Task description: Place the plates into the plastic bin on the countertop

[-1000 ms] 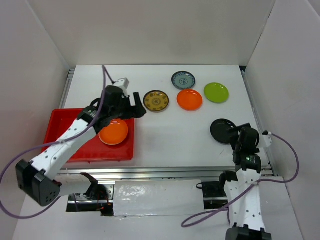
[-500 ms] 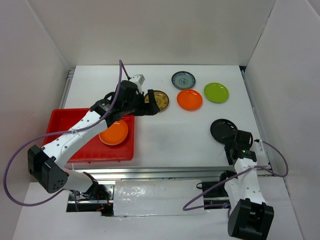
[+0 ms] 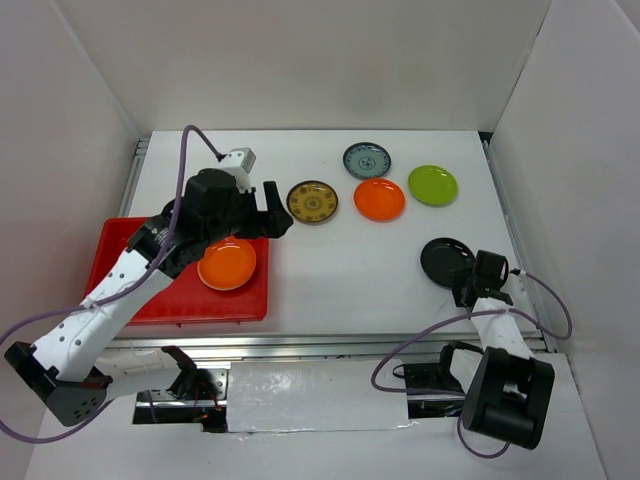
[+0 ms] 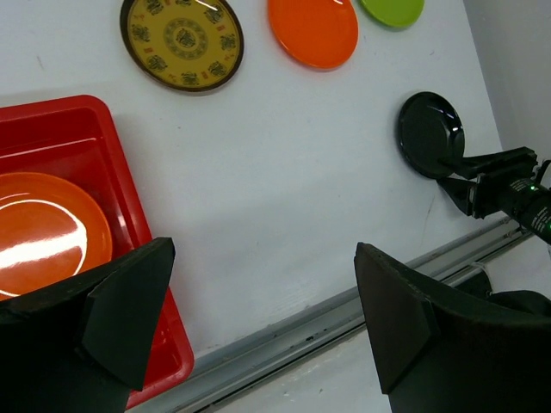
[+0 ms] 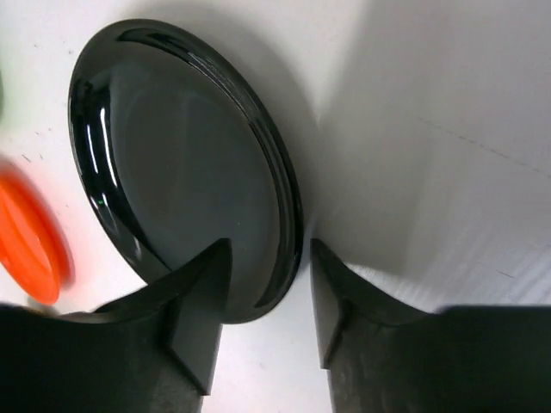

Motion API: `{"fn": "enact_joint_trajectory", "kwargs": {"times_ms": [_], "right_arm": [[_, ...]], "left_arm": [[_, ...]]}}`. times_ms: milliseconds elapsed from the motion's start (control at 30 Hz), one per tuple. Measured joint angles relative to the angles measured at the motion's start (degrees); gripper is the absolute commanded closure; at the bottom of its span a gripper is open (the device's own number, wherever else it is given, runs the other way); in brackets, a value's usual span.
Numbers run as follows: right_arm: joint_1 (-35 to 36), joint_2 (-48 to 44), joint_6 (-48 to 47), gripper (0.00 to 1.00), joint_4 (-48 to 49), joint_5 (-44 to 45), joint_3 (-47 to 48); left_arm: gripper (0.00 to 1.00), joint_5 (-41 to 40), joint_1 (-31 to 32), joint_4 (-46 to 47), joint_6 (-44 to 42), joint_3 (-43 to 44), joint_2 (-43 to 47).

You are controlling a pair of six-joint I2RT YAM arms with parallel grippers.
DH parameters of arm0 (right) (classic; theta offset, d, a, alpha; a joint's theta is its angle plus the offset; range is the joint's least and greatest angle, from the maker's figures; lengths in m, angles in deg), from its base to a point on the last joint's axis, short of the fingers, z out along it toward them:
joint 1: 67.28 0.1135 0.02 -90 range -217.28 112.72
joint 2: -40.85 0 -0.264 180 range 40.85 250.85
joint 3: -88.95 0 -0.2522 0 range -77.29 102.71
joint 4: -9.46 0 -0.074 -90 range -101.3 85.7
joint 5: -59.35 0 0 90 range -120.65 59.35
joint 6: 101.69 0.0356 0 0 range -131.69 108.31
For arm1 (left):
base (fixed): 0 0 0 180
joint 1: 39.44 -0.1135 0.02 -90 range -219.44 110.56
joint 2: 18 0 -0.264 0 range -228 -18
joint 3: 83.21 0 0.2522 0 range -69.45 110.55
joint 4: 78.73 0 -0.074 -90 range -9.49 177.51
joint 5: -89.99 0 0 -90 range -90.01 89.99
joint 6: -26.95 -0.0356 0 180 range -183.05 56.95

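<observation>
A black plate [image 3: 445, 260] [image 5: 181, 172] lies on the white countertop [image 3: 340, 260] at the right. My right gripper [image 3: 464, 278] [image 5: 269, 249] straddles its near rim: one finger lies over the inside, the other stands outside with a small gap, so it is open and narrow. Above the right edge of the red plastic bin [image 3: 120, 240] [image 4: 77, 129] my left gripper [image 3: 275, 210] [image 4: 263, 249] hovers wide open and empty. In the bin lies an orange plate [image 3: 227, 264] [image 4: 43, 228].
On the far half of the countertop lie a brown-yellow patterned plate [image 3: 312, 202] [image 4: 182, 40], an orange plate [image 3: 379, 199] [image 4: 312, 30], a lime green plate [image 3: 432, 185] and a blue-grey patterned plate [image 3: 367, 160]. White walls close in three sides; a metal rail [image 3: 330, 343] runs along the front.
My right gripper's jaws have narrowed around the black plate's rim. The left gripper swung toward the brown-yellow plate and has come back over the bin's edge, still open.
</observation>
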Motion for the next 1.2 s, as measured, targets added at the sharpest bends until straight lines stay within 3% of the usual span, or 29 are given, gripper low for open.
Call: {"fn": "enact_joint_trajectory", "kwargs": {"times_ms": [67, 133, 167, 433, 600, 733, 967, 1200], "right_arm": [[-0.11, 1.49, 0.02, 0.68, 1.18, -0.63, 0.22], [-0.17, 2.25, -0.09, 0.96, 1.25, -1.07, 0.15], [-0.22, 2.23, 0.31, 1.00, 1.27, -1.20, 0.07], [-0.04, -5.79, 1.31, 1.00, -1.42, -2.29, -0.33], [9.99, -8.61, 0.11, 1.00, -7.04, -2.45, 6.84], [25.90, 3.17, -3.26, 1.00, -7.89, -5.90, 23.30], [50.64, 34.93, -11.06, 1.00, -9.09, -10.38, 59.65], [62.69, 56.28, -13.60, 1.00, -11.21, -14.53, 76.02]], "left_arm": [[0.01, -1.03, 0.00, -1.27, -0.37, 0.00, 1.25], [0.01, -2.16, -0.02, -2.34, -0.55, 0.00, 2.21], [0.01, -2.73, -0.22, -2.89, -0.63, -0.02, 2.67], [0.01, -9.07, -3.02, -6.03, -1.62, -3.74, 7.06], [0.01, -16.28, -4.46, -9.29, -1.16, -6.34, 11.13], [0.01, -22.88, -5.64, -11.21, 0.37, -6.56, 14.49], [0.01, -29.64, -9.68, -13.03, 2.01, -6.16, 16.26], [0.01, -29.40, -11.02, -14.80, 1.25, -1.66, 14.84]]}}
